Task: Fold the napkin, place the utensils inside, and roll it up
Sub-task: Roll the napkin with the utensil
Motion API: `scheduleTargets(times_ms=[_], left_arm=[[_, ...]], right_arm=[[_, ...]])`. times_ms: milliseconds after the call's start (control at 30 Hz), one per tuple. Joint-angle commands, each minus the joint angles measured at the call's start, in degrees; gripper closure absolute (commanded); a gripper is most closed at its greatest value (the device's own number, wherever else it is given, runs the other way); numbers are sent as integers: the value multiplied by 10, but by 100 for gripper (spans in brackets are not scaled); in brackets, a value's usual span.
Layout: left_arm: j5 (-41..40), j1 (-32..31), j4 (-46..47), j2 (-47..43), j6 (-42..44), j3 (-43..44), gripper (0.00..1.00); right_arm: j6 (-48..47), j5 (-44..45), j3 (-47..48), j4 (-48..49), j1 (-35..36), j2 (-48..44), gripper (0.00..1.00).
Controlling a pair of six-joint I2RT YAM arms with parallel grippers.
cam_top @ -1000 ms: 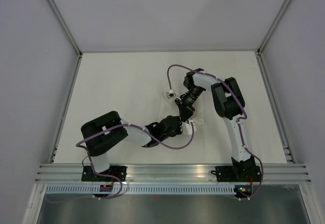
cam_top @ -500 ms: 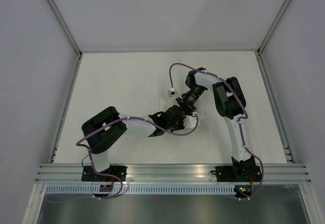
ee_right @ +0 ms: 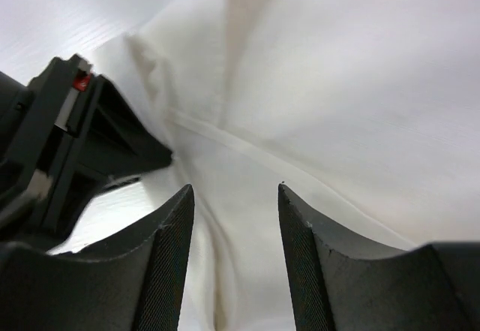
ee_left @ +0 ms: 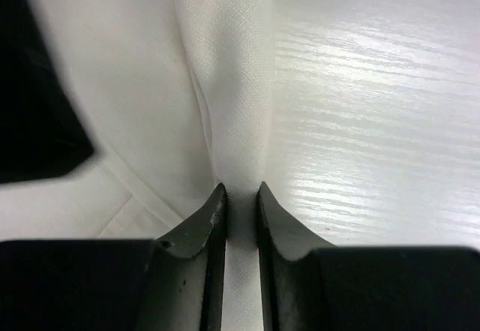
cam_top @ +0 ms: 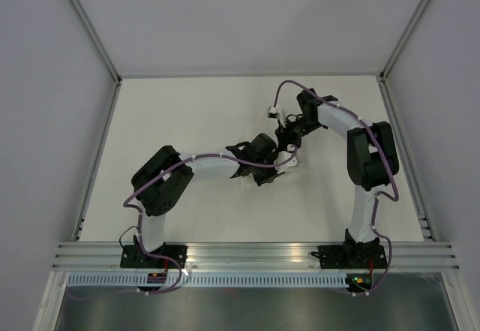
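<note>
Pinching a napkin (ee_left: 232,83) ridge, left end effector (ee_left: 241,196) nearly closed; right end effector (ee_right: 235,190) parted over it.

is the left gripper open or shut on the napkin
Shut on it: the left gripper pinches a raised ridge of the napkin between its jaws.

— How is the light from above?
— Bright and even. The overhead view is sharp, with only faint, soft shadows on the table (cam_top: 187,121).
— And at your wrists?
— Glare streaks the table beside my left fingers (ee_left: 204,230), which show dark and sharp. The napkin (ee_right: 337,83) looks pale, nearly washed out, and my right fingers (ee_right: 169,256) are in focus.
</note>
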Motion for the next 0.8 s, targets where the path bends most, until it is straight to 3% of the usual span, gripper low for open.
scheduleTargets(times_ms=[0, 200, 467, 567, 767], left_arm=[[96, 17, -114, 34, -52, 41, 98], [208, 58, -220, 84, -78, 121, 98], [320, 98, -288, 155, -89, 170, 98], [346, 110, -299, 169, -91, 180, 98], [370, 122, -314, 198, -95, 204, 98]], right_arm=[[123, 7, -32, 178, -39, -75, 45], [197, 2, -118, 280, -110, -175, 45], [108, 22, -286, 294, -137, -355, 43], [68, 53, -347, 301, -109, -426, 41], [45, 195, -472, 381, 52, -520, 37]])
